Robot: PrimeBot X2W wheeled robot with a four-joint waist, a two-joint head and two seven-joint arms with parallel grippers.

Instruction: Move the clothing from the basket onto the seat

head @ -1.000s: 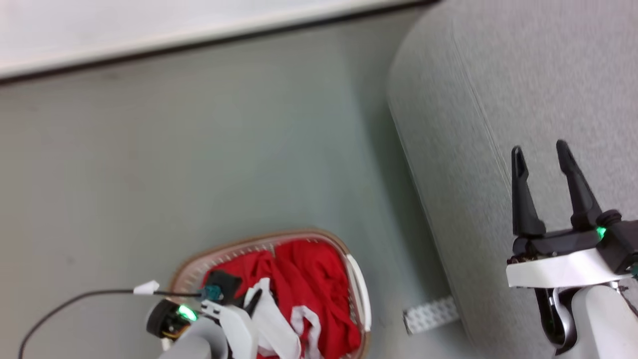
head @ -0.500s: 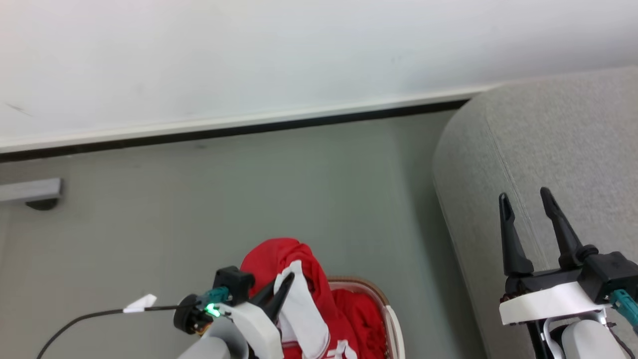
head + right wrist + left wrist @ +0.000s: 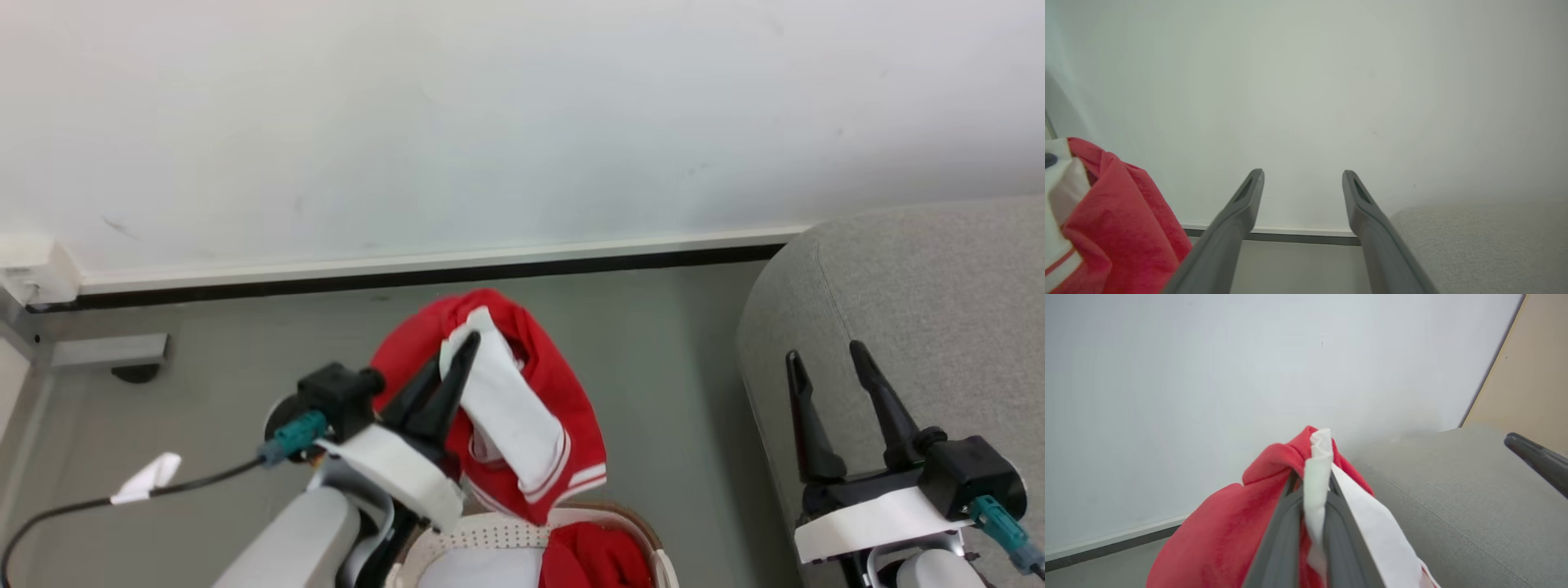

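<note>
Head view: the left gripper [image 3: 459, 359] is clamped shut on the white sleeve of a red garment [image 3: 506, 408], which hangs from the jaws above the basket [image 3: 490, 535]. Its hem is close to the rim, and contact cannot be told. A second red garment [image 3: 596, 559] lies in the basket below the jaws. The right gripper [image 3: 823, 353] is spread wide and empty over the sofa [image 3: 939, 269] edge. By my judgement the task is early: one garment lifted but not yet laid on the sofa, the other untouched.
</note>
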